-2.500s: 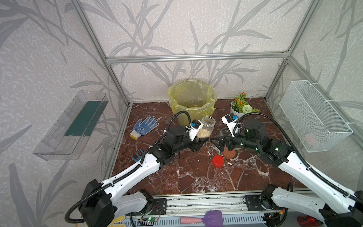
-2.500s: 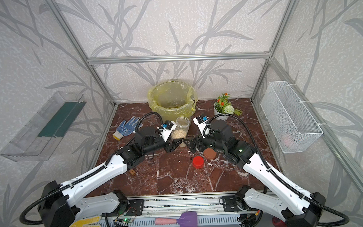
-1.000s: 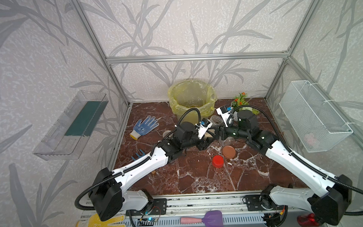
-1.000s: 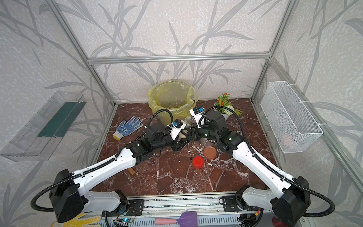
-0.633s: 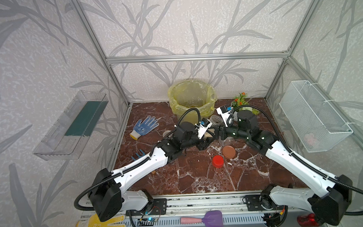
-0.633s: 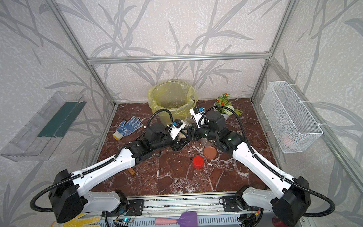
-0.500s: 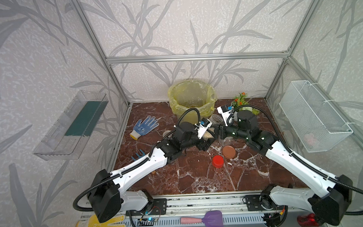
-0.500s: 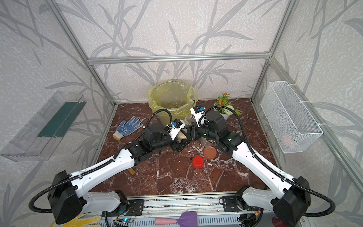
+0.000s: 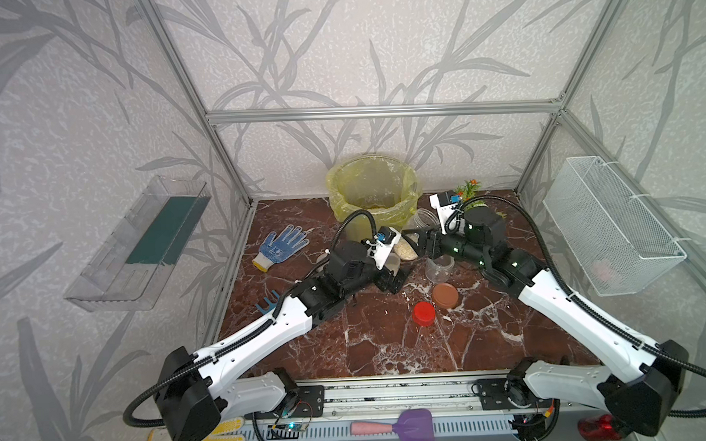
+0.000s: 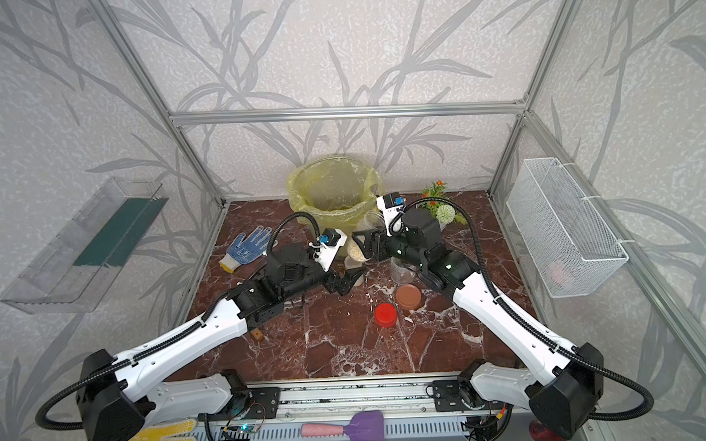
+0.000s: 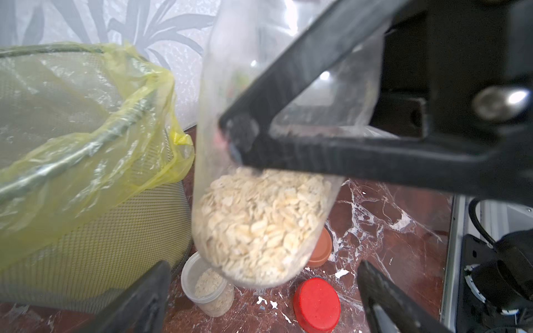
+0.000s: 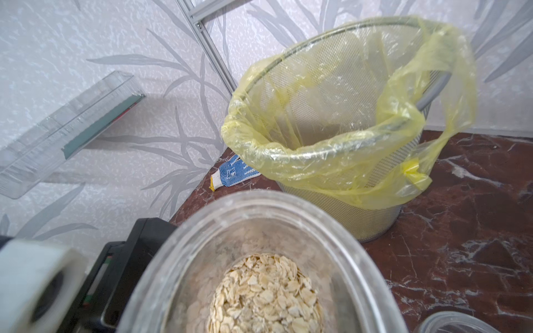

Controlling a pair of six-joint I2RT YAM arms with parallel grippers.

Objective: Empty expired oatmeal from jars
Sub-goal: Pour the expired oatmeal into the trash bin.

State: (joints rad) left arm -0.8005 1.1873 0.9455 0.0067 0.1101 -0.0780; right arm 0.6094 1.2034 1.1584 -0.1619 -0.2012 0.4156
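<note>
Two grippers close together at centre frame in both top views, just in front of bin [image 9: 336, 185] lined with yellow bag. Right gripper [image 9: 416, 243] clamped on wide jar [image 9: 407, 248], one black finger [image 11: 317, 155] lying across its clear wall in left wrist view. Leans tilted, lidless mouth uppermost, oatmeal [image 11: 259, 227] heaped in lower end. Probably hangs clear of table [image 9: 368, 350], though hard to confirm from above. Shows mouth-on in right wrist view, flakes filling only the bottom. Left gripper [image 10: 346, 281] spread wide and holding nothing, fingers [image 11: 138, 299] flanking jar base without touching it. Small jar [image 11: 209, 288] upright on table just beside bin foot, open, partly filled with more flakes. Empty jar [image 9: 440, 267] upright right of centre, beneath right arm's wrist. Red lid [image 9: 423, 313] and brown lid [image 9: 445, 295] flat on marble below centre, just beside each other. Blue glove [image 9: 281, 245] left of centre, near left wall.
</note>
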